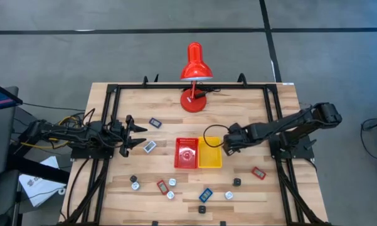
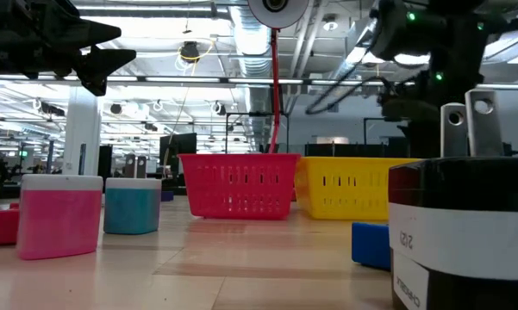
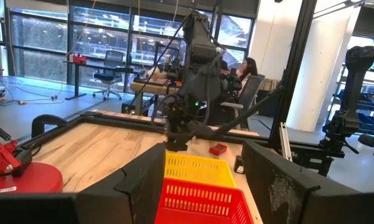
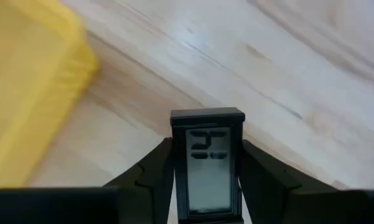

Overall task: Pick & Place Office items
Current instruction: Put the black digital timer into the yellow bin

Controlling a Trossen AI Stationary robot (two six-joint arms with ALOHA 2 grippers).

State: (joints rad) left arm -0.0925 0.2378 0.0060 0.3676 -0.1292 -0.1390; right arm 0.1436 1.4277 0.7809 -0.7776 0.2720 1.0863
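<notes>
On the wooden table (image 1: 113, 103): two trays, one lamp (image 1: 195, 75); left jaws spread empty, right jaws pinching a black clock (image 4: 207, 163).

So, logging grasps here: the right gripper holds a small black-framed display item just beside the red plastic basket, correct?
Not quite: the right gripper holds the small black-framed display item beside the yellow plastic basket, not the red one. The right wrist view shows it, and the high view agrees.

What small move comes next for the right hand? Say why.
Probably carry it a little further over the yellow basket and then release. The right hand is shut on a black digital clock, and that basket's edge lies just beside it, not yet beneath.
</notes>
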